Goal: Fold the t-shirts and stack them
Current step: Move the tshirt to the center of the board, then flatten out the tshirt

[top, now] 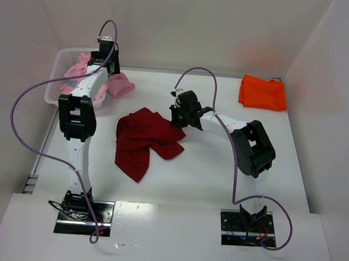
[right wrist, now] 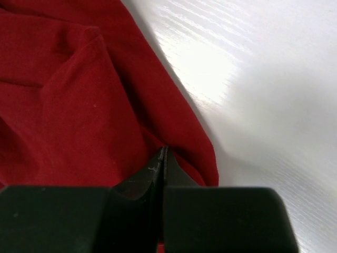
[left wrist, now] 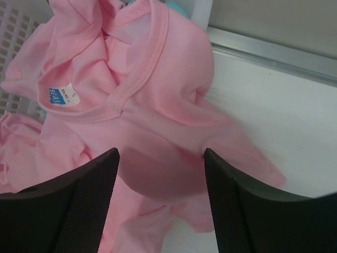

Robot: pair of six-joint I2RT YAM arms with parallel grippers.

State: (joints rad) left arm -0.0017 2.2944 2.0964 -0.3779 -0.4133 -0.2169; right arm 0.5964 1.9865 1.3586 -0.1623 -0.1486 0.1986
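Red shirt is pinched by the tightly clamped right gripper, while the pink shirt is straddled by the left gripper, jaws apart.

Readable marks show only inside the neck of the pink t-shirt, seen from the left wrist view. A small blue label is sewn just under the collar seam. It carries white letters that run sideways and are too blurred to spell out. Touching its right edge is a white tag of the same height, printed with a single capital S. A line of tiny dark print runs along the tag beside the blue label, and it is too small to read.
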